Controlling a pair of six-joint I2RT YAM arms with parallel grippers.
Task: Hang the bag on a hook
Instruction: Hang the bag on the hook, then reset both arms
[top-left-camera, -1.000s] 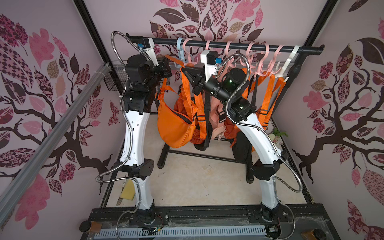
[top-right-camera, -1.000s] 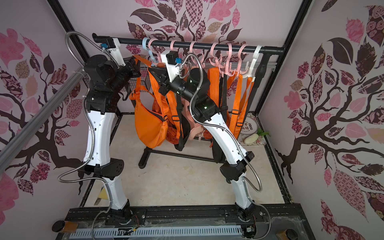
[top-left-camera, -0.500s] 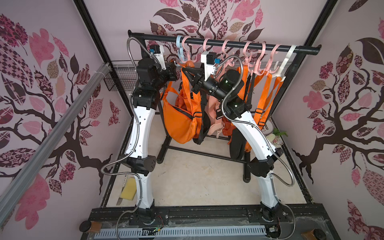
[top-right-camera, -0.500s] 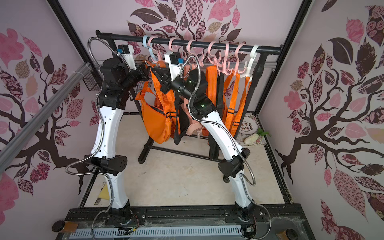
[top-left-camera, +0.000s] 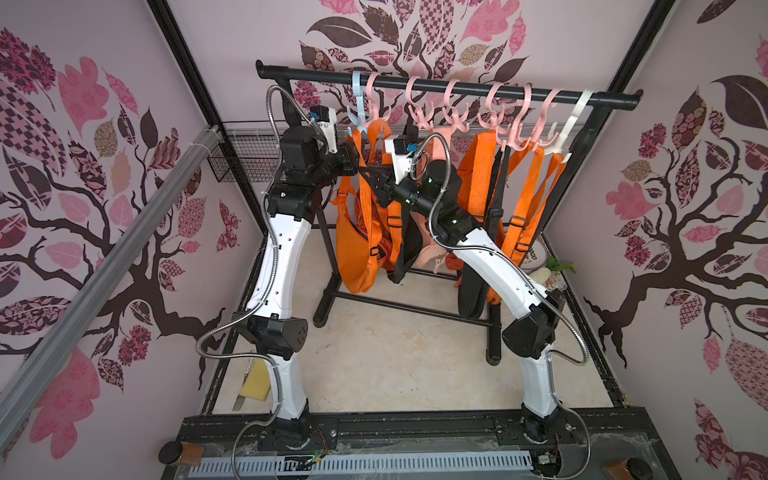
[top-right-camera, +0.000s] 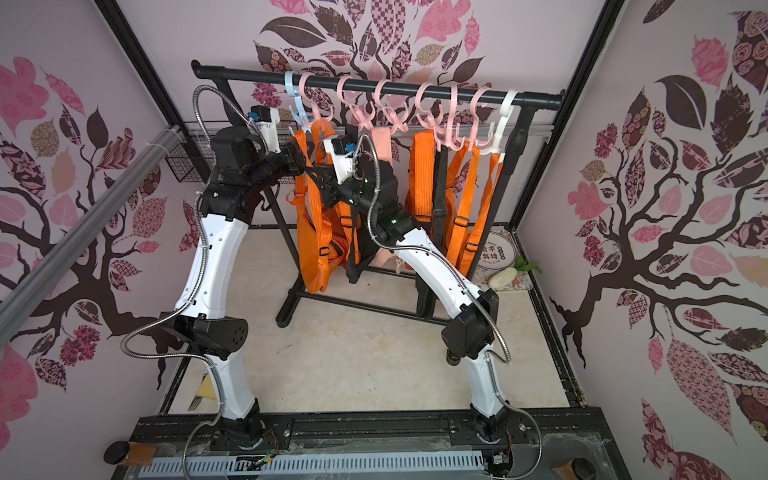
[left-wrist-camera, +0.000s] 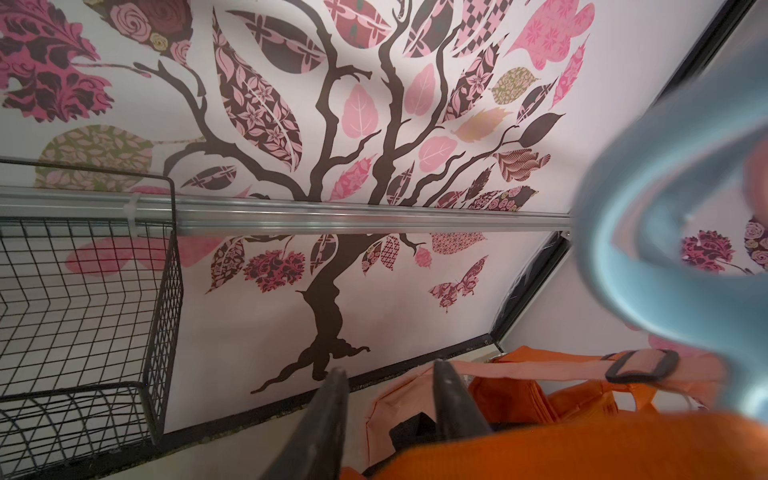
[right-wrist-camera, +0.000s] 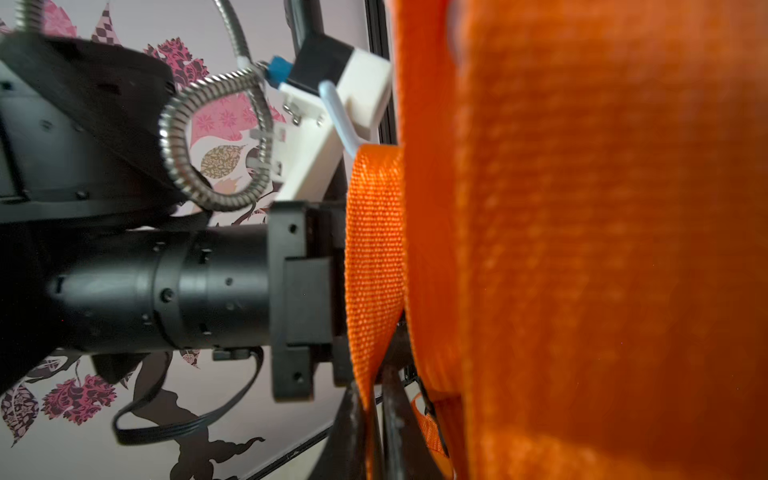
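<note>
Orange bag (top-left-camera: 357, 253) (top-right-camera: 311, 257) hangs nr the rail's (top-left-camera: 309, 77) (top-right-camera: 249, 77) end on the wire basket (top-left-camera: 232, 160) (left-wrist-camera: 83, 291) side. Its strap (top-left-camera: 376, 137) (top-right-camera: 322, 135) (right-wrist-camera: 374, 249) is looped over the blue hook, just beside the first pink hook, w/ the body dangling below. Both arms reach up to that strap. The left gripper (top-left-camera: 347, 160) (left-wrist-camera: 389, 368) sits just beside the strap on the basket side. Its wrist view shows the two dark fingers (left-wrist-camera: 332, 415) spread, w/ nothing btwn them but wall, floor & bits of the hanging bags, orange fabric blurred close by & the blue hook a big blur right at the lens. The right gripper (top-left-camera: 368, 178) (right-wrist-camera: 370, 399) comes at the strap from the other side. Its wrist view shows fingers (right-wrist-camera: 399, 428) close together w/ the strap running down btwn them, but can't tell if they pinch it or just flank it. Rest of the rail: more pink hooks, a white hook (top-left-camera: 575, 116) nr the far end, other orange bags (top-left-camera: 478, 178) hung toward that end & a pale pink bag (top-left-camera: 432, 257) approx mid-rail.
</note>
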